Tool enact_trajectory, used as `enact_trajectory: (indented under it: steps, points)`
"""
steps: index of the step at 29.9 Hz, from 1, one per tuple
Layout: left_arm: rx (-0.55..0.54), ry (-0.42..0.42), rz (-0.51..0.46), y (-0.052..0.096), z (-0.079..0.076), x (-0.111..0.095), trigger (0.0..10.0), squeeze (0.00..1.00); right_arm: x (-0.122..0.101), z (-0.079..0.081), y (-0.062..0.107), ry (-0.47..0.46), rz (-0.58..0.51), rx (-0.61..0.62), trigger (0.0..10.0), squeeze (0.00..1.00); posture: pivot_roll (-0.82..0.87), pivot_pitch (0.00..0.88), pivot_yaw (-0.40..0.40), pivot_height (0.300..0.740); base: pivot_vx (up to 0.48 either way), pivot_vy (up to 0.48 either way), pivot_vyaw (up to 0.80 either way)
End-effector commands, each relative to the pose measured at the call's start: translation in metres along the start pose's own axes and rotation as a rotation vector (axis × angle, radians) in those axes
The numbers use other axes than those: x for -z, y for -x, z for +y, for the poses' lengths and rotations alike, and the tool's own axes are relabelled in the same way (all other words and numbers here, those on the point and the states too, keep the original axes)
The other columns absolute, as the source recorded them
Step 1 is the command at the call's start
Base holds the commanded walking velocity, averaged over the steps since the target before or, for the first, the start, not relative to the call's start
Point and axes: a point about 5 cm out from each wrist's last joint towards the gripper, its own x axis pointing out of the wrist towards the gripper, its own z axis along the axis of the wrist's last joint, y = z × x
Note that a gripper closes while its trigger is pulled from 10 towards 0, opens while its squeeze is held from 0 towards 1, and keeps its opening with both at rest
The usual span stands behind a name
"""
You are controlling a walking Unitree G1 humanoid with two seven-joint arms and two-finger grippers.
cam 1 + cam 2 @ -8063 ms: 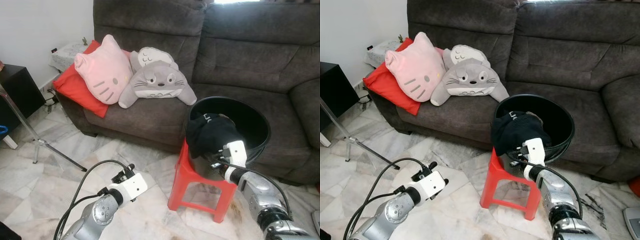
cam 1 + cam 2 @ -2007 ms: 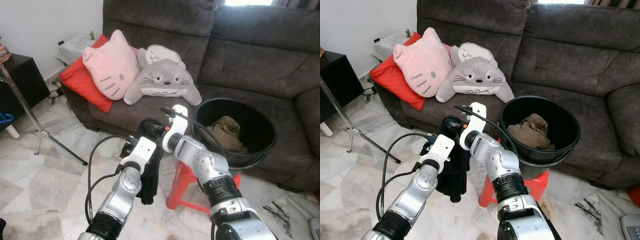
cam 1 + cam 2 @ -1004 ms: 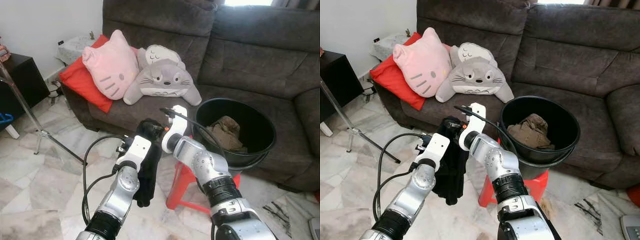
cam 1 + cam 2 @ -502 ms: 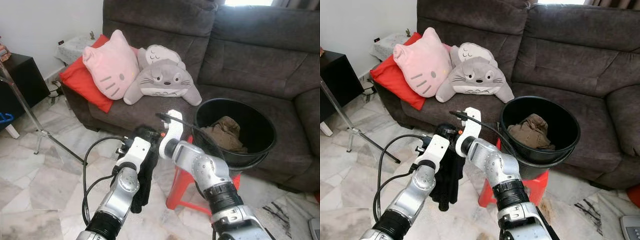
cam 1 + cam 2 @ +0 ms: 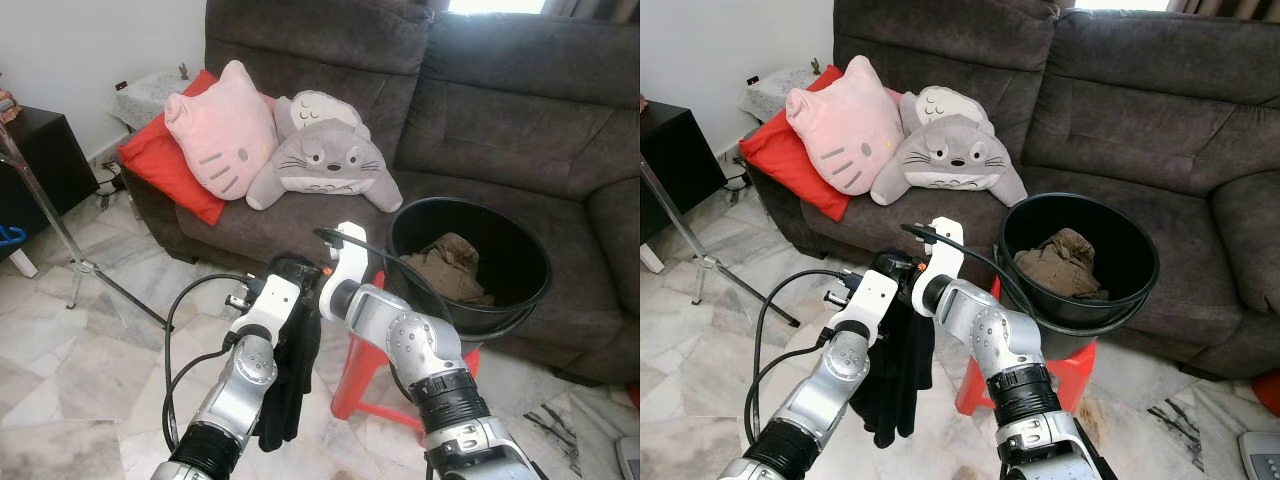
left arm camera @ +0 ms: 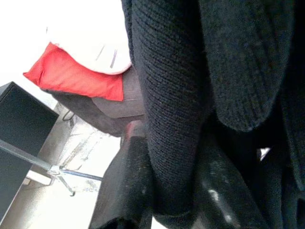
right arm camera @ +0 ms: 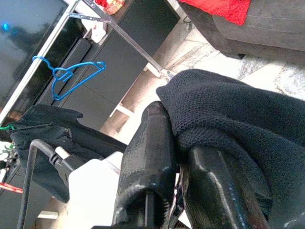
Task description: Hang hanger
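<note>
A black knitted garment (image 5: 285, 390) hangs in a long fold in front of me, over the floor beside the red stool (image 5: 365, 372). Both grippers meet at its top. My left gripper (image 5: 291, 270) is shut on the black knit (image 6: 176, 95), which fills the gap between its fingers (image 6: 126, 186). My right gripper (image 5: 308, 274) comes in from the right and is shut on the garment's edge (image 7: 224, 114). A blue hanger (image 7: 76, 74) hangs on a slanted metal rail (image 7: 119, 33) in the right wrist view, beside dark clothes.
A black bucket (image 5: 540, 290) with brown clothes (image 5: 455, 265) stands on the red stool. Behind it is a dark sofa (image 5: 500, 130) with pink (image 5: 215, 135), grey (image 5: 320, 165) and red cushions. A metal stand leg (image 5: 60, 235) and a black cabinet (image 5: 35, 165) are at the left.
The garment has slipped lower and hangs longer below the grippers than a second ago. Both grippers stay together at its top.
</note>
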Motion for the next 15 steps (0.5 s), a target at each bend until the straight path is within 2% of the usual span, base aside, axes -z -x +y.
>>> enact_trajectory:
  steps: [1,15]
  points:
    - [0.017,0.011,-0.004,-0.0006,-0.0001,0.0,0.0,0.0,0.0158,0.025,-0.0108,-0.058,0.007,-0.078,0.0,0.0,-0.02,0.0,-0.051,0.74,0.0,0.0,0.0]
    - [0.115,-0.016,-0.006,0.0023,-0.009,0.0026,0.0,0.0,0.0148,0.021,-0.0095,-0.035,0.007,-0.057,0.0,0.0,-0.02,0.0,-0.05,0.74,0.0,0.0,0.0]
